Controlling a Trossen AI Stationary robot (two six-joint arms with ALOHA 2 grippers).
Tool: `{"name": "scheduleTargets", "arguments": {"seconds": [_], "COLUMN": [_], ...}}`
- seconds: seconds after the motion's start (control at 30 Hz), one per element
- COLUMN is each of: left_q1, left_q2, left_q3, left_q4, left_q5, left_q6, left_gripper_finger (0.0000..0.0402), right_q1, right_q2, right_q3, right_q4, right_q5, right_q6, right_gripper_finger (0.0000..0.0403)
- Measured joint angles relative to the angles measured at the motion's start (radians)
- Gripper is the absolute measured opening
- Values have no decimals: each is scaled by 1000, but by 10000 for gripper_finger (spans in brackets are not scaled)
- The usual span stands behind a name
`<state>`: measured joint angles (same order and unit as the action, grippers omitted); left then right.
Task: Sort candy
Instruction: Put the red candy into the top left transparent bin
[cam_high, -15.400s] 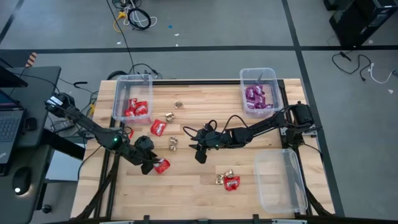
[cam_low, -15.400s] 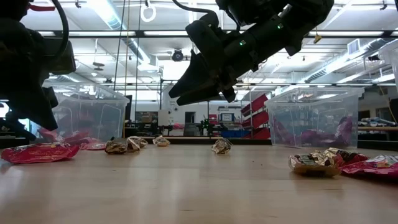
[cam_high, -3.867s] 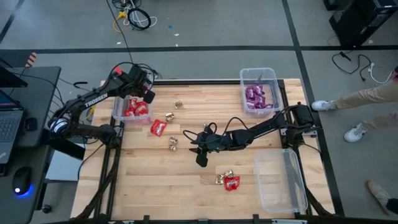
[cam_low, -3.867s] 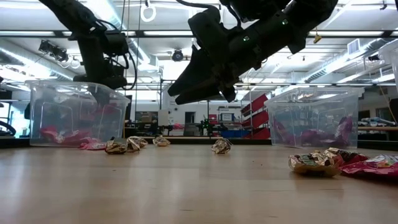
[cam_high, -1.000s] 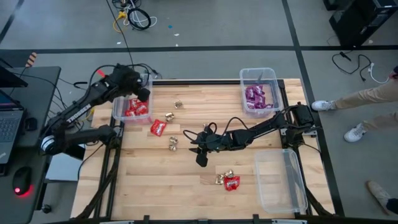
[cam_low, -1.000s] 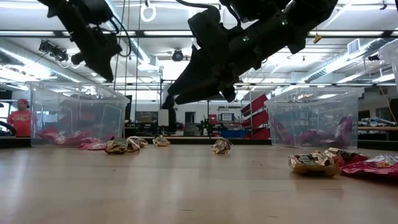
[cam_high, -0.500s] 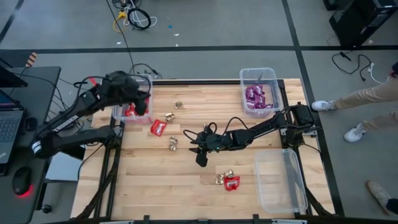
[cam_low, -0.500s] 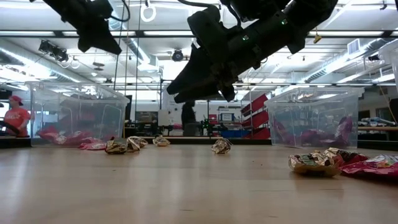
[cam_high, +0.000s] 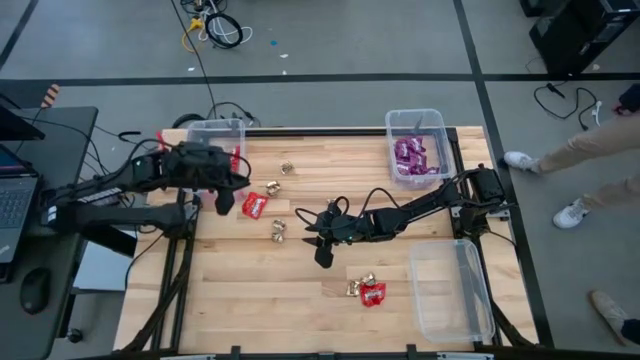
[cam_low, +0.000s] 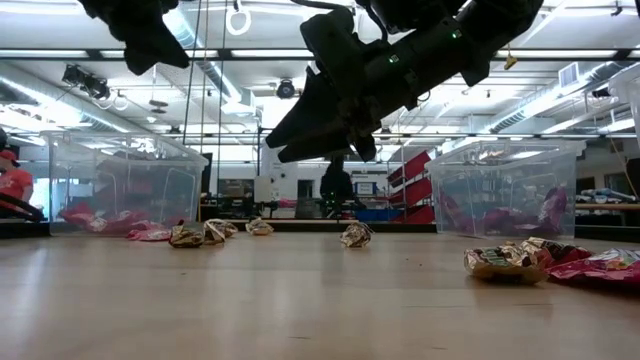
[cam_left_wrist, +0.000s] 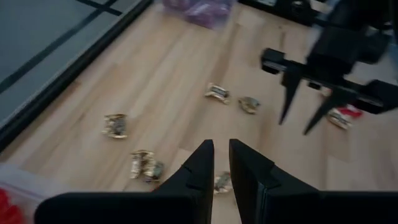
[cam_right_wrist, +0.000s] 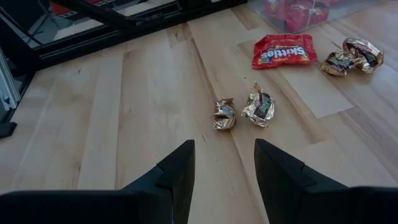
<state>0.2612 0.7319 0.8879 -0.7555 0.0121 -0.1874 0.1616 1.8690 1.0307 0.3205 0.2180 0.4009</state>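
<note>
Candy lies loose on the wooden table: a red packet (cam_high: 255, 205), a pair of gold pieces (cam_high: 279, 230) (cam_right_wrist: 245, 111), more gold pieces (cam_high: 287, 168) farther back, and two gold pieces and a red one (cam_high: 365, 290) near the front. My left gripper (cam_high: 223, 198) (cam_left_wrist: 221, 144) hangs above the near end of the left bin (cam_high: 212, 135). Its fingers are a narrow gap apart with nothing between them. My right gripper (cam_high: 320, 250) (cam_right_wrist: 224, 146) hovers open over the table's middle, just short of the gold pair.
The left bin holds red packets (cam_low: 100, 218). The far right bin (cam_high: 415, 120) holds purple packets (cam_high: 410, 155). A third clear bin (cam_high: 455, 290) stands at the near right. A person's legs (cam_high: 590, 150) show beyond the right edge.
My left gripper has swung from over the table to over the left bin, turning as it went, and has risen a little. Its finger gap has narrowed. One red packet has gone from the table.
</note>
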Motion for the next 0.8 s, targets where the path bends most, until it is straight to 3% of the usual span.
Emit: {"name": "scheduleTargets", "arguments": {"seconds": [0.33,0.63,0.8], "left_q1": [-229,-372,-421], "left_q2": [1,1,1], "left_q3": [-33,-186,-275], "left_q4": [-3,2,2], "left_q5": [-67,-76,-151], "left_q6": [-77,-215,-295], "left_gripper_finger": [53,53,53], "right_q1": [0,0,-2], "right_q2": [0,0,0], "right_q3": [0,0,0], "right_q4": [0,0,0], "right_q5": [0,0,0], "right_q6": [0,-7,-11], "right_gripper_finger": [151,151,151]}}
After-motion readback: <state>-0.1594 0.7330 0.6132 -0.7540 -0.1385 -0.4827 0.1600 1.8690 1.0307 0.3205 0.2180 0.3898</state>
